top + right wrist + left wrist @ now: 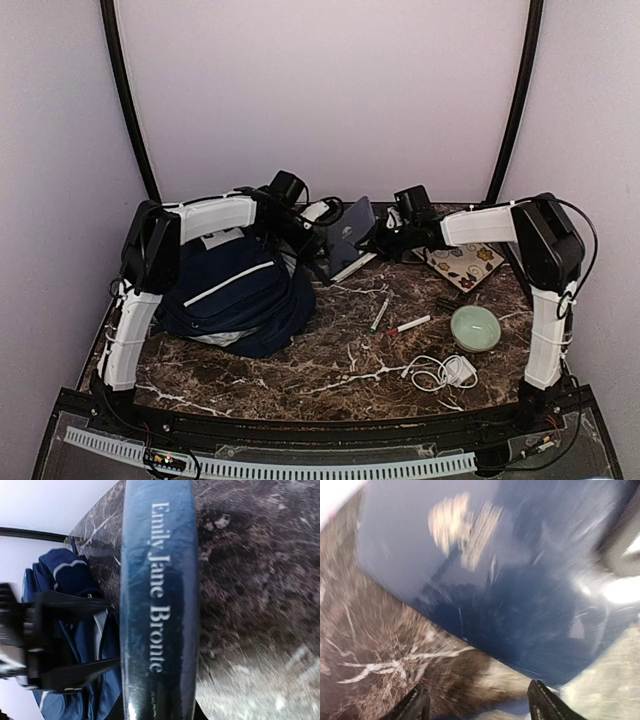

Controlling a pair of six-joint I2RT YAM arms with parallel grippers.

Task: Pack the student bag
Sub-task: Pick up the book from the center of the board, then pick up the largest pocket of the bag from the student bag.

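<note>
The student bag (235,295), navy with white stripes, lies at the left of the marble table; part of it shows in the right wrist view (60,570). My right gripper (383,238) is shut on a dark blue book (347,235) and holds it tilted just right of the bag. The spine (157,580) reads "Emily Jane Bronte". My left gripper (308,240) is open at the book's left side. Its fingers (70,672) show beside the spine. In the blurred left wrist view the blue cover (520,580) fills the frame above the open left gripper (477,707).
A floral notebook (465,262) lies at the back right. A green marker (380,314), a red marker (408,326), a pale green bowl (475,328) and a white charger with its cable (440,372) lie right of centre.
</note>
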